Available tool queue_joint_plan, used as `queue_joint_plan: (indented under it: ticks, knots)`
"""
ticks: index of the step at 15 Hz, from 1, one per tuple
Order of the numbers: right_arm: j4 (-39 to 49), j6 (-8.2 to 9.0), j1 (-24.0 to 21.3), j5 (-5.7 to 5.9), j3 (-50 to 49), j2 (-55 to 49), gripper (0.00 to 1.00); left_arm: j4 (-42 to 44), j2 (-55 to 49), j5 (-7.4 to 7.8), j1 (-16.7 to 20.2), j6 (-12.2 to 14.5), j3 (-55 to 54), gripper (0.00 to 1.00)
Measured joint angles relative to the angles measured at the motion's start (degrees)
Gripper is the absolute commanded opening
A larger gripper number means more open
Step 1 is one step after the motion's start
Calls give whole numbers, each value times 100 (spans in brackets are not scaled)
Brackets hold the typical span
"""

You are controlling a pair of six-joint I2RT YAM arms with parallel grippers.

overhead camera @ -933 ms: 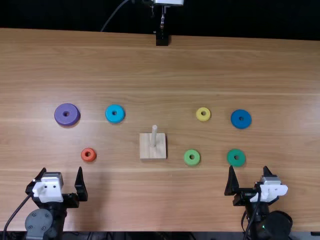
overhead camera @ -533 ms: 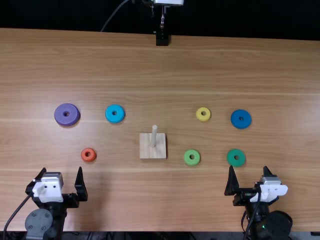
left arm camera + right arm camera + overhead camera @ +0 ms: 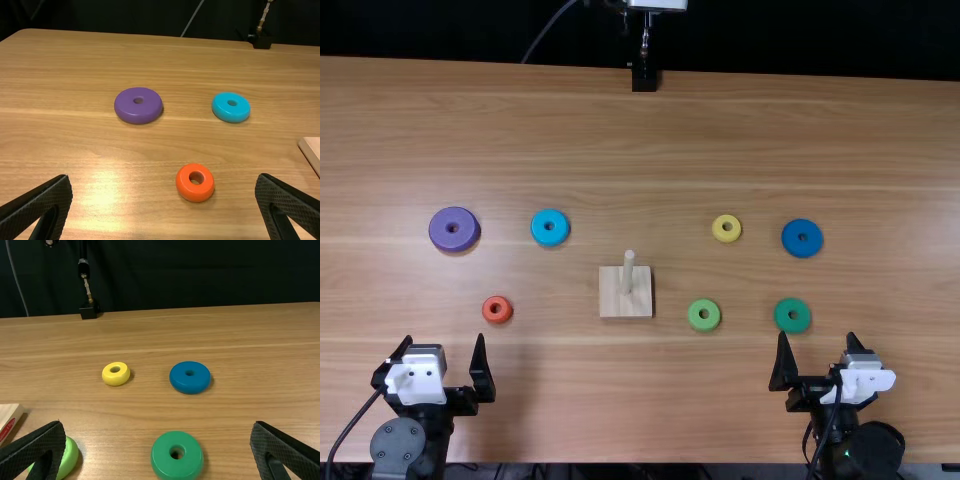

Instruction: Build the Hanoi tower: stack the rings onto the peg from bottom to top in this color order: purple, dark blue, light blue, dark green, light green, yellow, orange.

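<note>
seven loose rings lie flat on the light brown wooden worktop (image 3: 640,400), and the upright pale wooden peg (image 3: 627,273) on its square wooden base (image 3: 611,306) carries none of them. to the left of the base, in the top view, are the large, thick purple ring (image 3: 439,236), the medium light blue ring (image 3: 550,238) and the small orange ring (image 3: 487,312). to the right are the small yellow ring (image 3: 717,231), the dark blue ring (image 3: 802,249), the light green ring (image 3: 693,316) and the dark green ring (image 3: 793,327). no two rings touch.

the left gripper (image 3: 444,345) is released, its two fingers spread wide with nothing between them; the orange ring lies just ahead of it, the purple one farther out. the right gripper (image 3: 817,342) is spread and unloaded too, with the dark green ring near it.

i judge the task to be at its very start: the purple ring must go down first. the left arm seems the natural one for that, since the ring lies on its side. the next move calls for passing over the orange ring without knocking it, straddling the purple ring, closing on its outer edge and lifting it level. being the widest, it may need nearly the full spread. then its small hole has to be centred over the peg, or it could catch on the tip and tilt.
</note>
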Motion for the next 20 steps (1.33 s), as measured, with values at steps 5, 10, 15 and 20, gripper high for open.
queue_joint_plan:
  ticks: [5, 10, 15, 20]
  knots:
    - [2, -2, 0, 0, 0, 0, 100, -2, -2, 0, 2, 0, 0, 100]
    - [0, 0, 0, 2, 0, 0, 100, -407, 173, 20, 9, 0, 240, 100]
    - [-2, 0, -2, 0, 0, 0, 100, -490, 2896, 24, 339, -2, 2520, 100]
    - [-2, -2, 0, 2, 0, 0, 100, -487, 5501, 24, 339, 0, 4511, 100]
